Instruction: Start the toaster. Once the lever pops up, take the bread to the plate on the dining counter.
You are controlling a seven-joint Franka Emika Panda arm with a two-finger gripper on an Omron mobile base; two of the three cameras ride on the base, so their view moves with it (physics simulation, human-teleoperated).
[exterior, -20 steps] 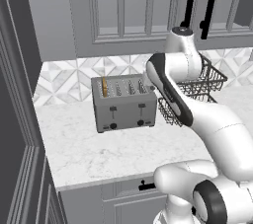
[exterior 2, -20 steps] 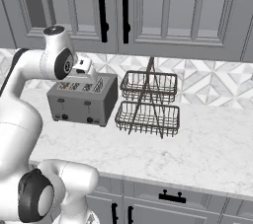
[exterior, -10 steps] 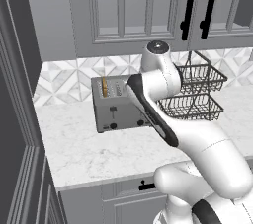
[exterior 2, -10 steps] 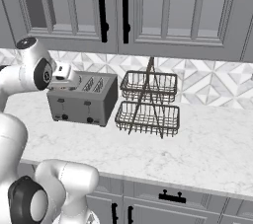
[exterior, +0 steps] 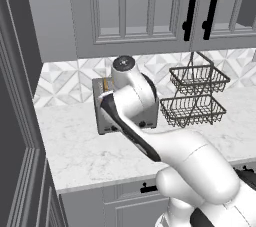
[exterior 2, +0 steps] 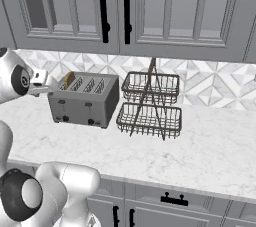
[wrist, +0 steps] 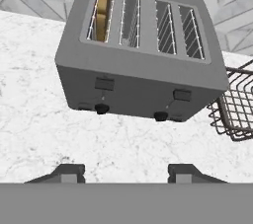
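Since half a second ago we see the arm swung left, now covering most of the toaster (exterior: 103, 116) in the left base view. One bread (wrist: 103, 7) slice stands in its leftmost slot of four; two levers, two knobs. Gripper (wrist: 126, 172) fingers apart, holding nothing, above bare worktop (wrist: 44, 114). Two-tier wire basket (exterior 2: 149, 106) just right.

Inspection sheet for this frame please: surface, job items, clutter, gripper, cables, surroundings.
Surface: white marble worktop, veined, against a patterned backsplash.
Job's things: toaster upright on the worktop; bread standing in its leftmost slot as the hand view shows it; both levers high on the front.
Clutter: two-tier wire basket right of the toaster.
Gripper: gripper open, holding nothing, short of the toaster's front.
Cables: nothing seen.
Surroundings: grey wall cabinets above, drawers below.
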